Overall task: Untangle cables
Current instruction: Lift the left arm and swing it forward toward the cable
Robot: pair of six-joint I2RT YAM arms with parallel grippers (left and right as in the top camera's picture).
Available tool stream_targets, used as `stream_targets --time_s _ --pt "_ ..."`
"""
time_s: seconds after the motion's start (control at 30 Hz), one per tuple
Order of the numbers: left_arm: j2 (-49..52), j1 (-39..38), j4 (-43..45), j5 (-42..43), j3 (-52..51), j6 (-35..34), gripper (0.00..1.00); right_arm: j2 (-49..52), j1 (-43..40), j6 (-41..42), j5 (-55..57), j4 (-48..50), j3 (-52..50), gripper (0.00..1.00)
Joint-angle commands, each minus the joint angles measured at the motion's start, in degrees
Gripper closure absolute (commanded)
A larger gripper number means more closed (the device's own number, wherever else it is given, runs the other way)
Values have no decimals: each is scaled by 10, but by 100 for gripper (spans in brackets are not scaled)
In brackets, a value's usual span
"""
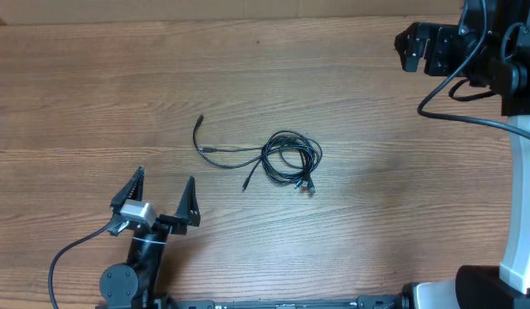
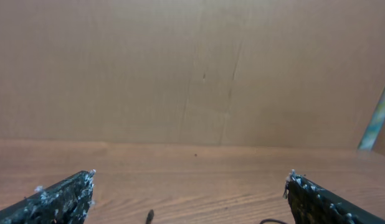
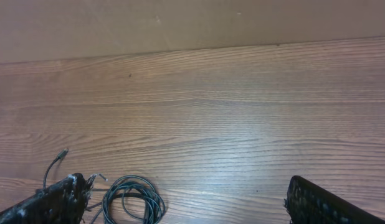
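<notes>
Cables point(image 1: 267, 156) coiled, long axis sideways — tail leftward

Overhead looks straight down on the table point(image 1: 351, 103). Left wrist faces the wall point(image 2: 118, 68), low; right wrist slants down, sharing the cables point(image 1: 286, 157) with overhead.

The left claw point(image 1: 165, 190) had black tapering fingers point(image 2: 61, 198) flecked with white specks, a silver-grey block point(image 1: 132, 212) behind them, and a thick black wire point(image 1: 72, 251) curling from beside the block. The right claw point(image 1: 412, 47) was black too, its arm cased in a white shell point(image 1: 524, 232) and trailing black wires point(image 1: 458, 112).
</notes>
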Motion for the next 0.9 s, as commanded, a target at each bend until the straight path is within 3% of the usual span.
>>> stream_targets --time_s 0.0,0.13,0.37,0.5,0.87 --pt "-5 2 22 21 -2 -18 0 -14 3 -4 -4 -3 15 0" --pt "-5 2 51 52 10 -8 0 -14 3 -4 -12 -2 15 0" --pt "2 2 -125 17 144 85 0 -14 3 -2 -28 -3 15 0" --pt "33 2 -174 6 245 105 0 -14 3 -2 -29 -3 15 0" --pt "268 2 -330 25 602 116 0 -14 3 -2 -29 -12 15 0"
